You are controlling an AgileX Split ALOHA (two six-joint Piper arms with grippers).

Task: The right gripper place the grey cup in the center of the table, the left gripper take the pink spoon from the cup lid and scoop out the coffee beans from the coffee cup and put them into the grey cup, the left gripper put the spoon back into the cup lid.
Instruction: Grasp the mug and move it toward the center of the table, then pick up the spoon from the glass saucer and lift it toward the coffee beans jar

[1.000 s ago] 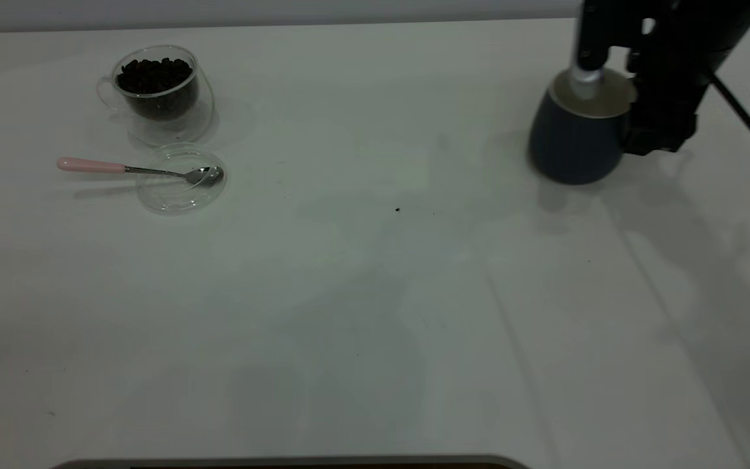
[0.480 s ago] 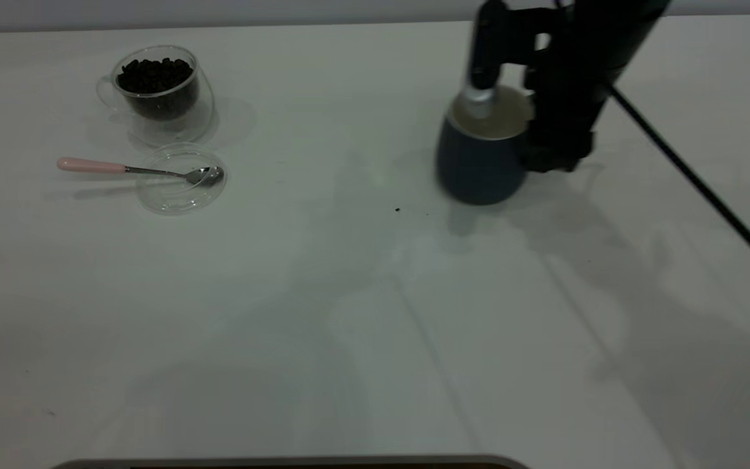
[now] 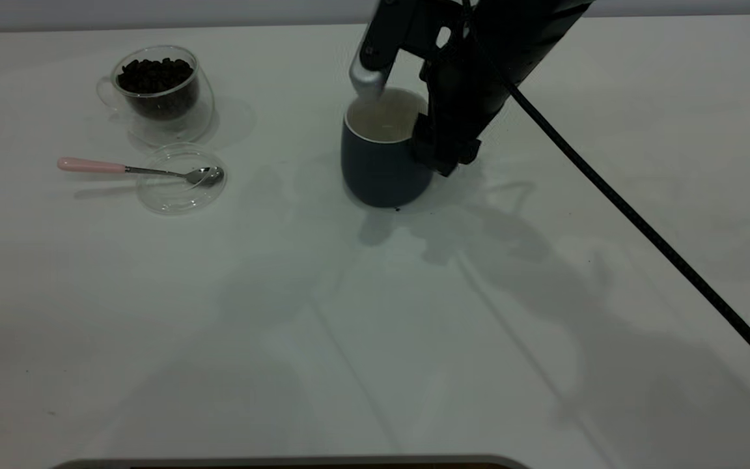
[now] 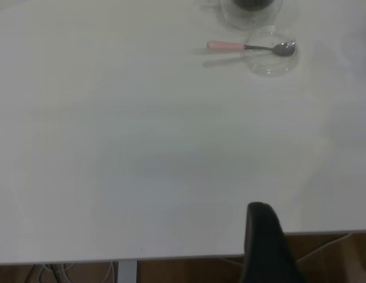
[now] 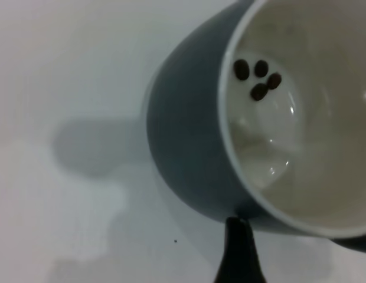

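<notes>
My right gripper [image 3: 407,117] is shut on the grey cup [image 3: 381,172], with one finger over the rim and the other outside the wall. The cup is near the middle of the table [image 3: 375,326], upright, on the surface. In the right wrist view the grey cup [image 5: 189,135] holds several coffee beans [image 5: 257,79]. The coffee cup [image 3: 157,88] full of beans [image 3: 153,68] stands at the far left. The pink spoon [image 3: 127,169] lies with its bowl in the cup lid [image 3: 176,189]. The left wrist view shows the spoon [image 4: 242,46], the lid [image 4: 268,56] and one black finger [image 4: 265,242] by the table edge.
A black cable [image 3: 642,228] runs from the right arm down across the right half of the table. A tiny dark speck lies by the grey cup's base. The table's front edge shows at the bottom of the exterior view.
My right gripper has carried the grey cup leftward from the far right of the table to near the middle. The spoon, lid and coffee cup have not moved.
</notes>
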